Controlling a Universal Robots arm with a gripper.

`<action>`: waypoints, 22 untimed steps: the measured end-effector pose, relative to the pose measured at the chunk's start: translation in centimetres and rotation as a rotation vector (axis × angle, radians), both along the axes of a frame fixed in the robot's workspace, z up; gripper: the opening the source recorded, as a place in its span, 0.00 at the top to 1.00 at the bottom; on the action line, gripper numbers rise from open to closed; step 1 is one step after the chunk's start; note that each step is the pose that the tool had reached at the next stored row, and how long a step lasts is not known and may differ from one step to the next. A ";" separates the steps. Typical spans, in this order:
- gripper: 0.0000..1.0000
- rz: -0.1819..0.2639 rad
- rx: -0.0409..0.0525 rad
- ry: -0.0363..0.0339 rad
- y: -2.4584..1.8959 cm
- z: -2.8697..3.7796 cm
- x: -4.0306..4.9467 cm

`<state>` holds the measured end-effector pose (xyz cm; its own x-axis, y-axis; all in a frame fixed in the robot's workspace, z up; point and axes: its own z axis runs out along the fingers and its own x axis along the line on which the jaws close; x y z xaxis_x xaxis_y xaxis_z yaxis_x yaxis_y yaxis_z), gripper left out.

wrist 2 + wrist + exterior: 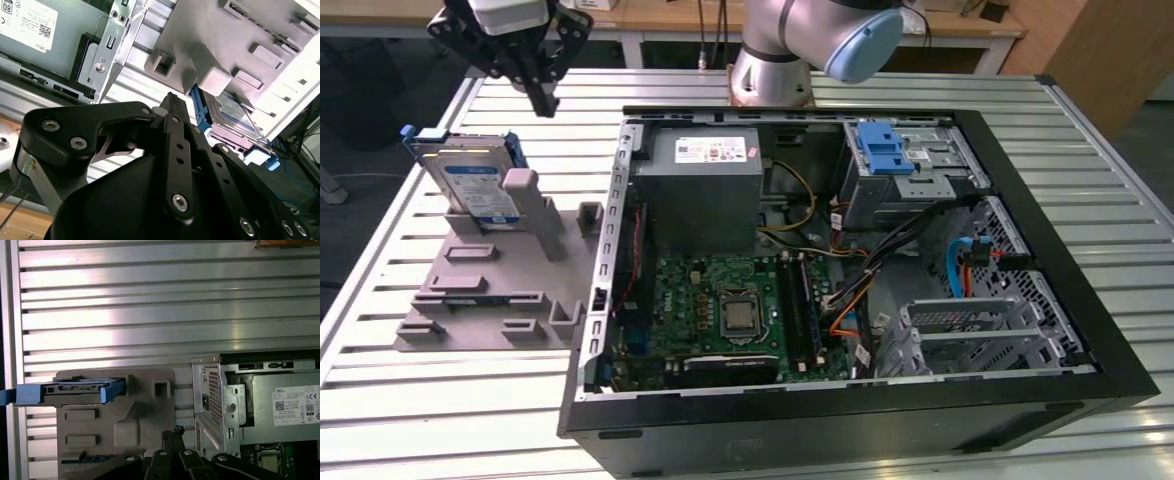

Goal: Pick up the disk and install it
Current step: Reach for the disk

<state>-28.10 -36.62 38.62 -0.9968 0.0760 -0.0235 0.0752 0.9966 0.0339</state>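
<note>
The disk (pixel 471 185) stands on edge in the grey fixture (pixel 494 300) on the table (pixel 400 400), propped up for grabbing. The gripper (pixel 542 98) hovers above, fingers (pixel 174 125) pressed together, empty.

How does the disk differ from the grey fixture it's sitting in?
The disk stands on its edge, while the grey fixture lies flat on the table. The disk is silver with a blue frame; the fixture is plain grey. The disk is smaller, taking up one end of the fixture. Both sit outside the computer case, at the exterior view's left.
</note>
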 end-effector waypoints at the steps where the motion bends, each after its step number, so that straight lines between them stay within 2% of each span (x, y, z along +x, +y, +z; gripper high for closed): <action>1: 0.89 0.000 0.0000 0.0000 0.02 -0.01 -0.10; 14: 0.89 0.000 0.0000 0.0010 0.30 -0.11 -1.30; 22: 0.89 0.000 -0.0001 0.0029 0.61 -0.20 -2.37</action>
<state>-30.47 -36.01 38.42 -0.9969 0.0760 -0.0207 0.0753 0.9966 0.0336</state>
